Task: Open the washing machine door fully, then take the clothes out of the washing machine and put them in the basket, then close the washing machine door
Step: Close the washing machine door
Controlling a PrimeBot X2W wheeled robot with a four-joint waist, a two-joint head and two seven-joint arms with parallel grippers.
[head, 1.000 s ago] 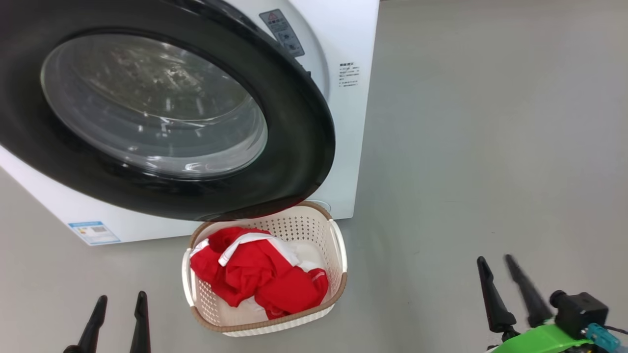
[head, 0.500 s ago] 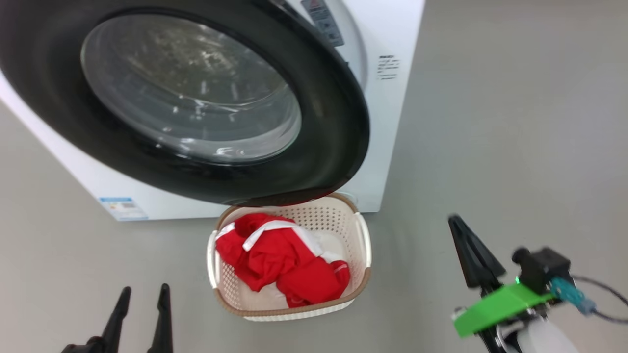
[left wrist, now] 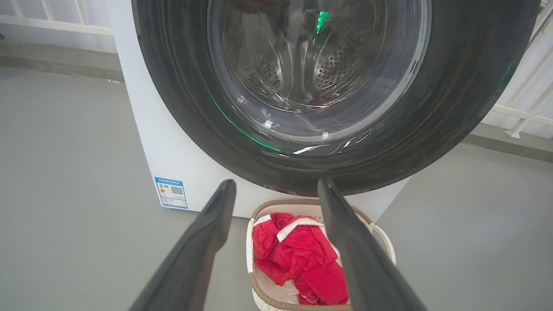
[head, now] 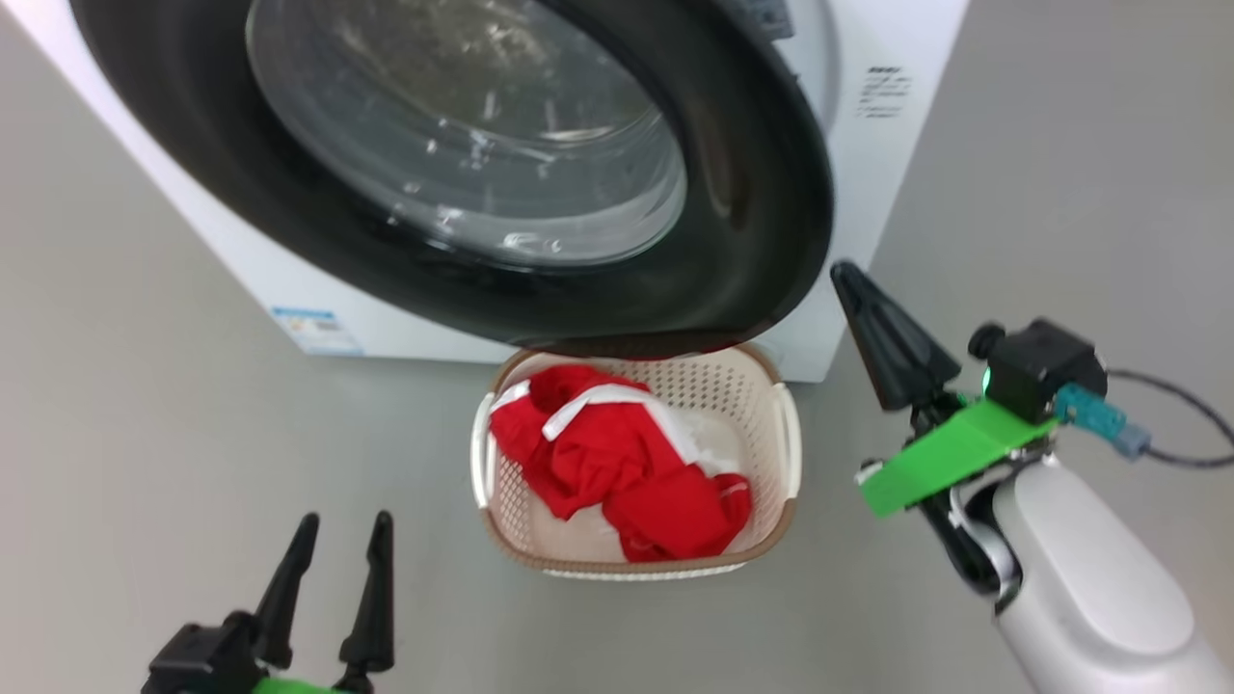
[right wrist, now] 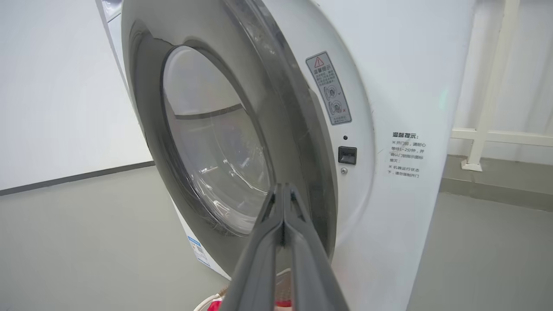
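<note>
The washing machine (head: 897,164) is white, and its black-rimmed door (head: 762,202) with the glass bowl stands ajar, a gap showing at the latch side (right wrist: 298,129). Under the door's lower edge on the floor sits the cream basket (head: 786,434). The red and white clothes (head: 617,463) lie inside it. My right gripper (head: 846,280) is shut on nothing, its tip just right of the door's lower rim, pointing at the rim's edge (right wrist: 283,188). My left gripper (head: 345,528) is open and empty, low at the left, aimed at the door and basket (left wrist: 276,185).
Grey floor surrounds the machine. A blue label (head: 318,330) marks the machine's lower front. A white railing (right wrist: 488,86) stands behind on the right. A dark cable (head: 1176,429) trails from my right wrist.
My right gripper has shut and risen from low at the right up to beside the door's rim. The head camera has turned, shifting the whole picture. My left gripper stays open.
</note>
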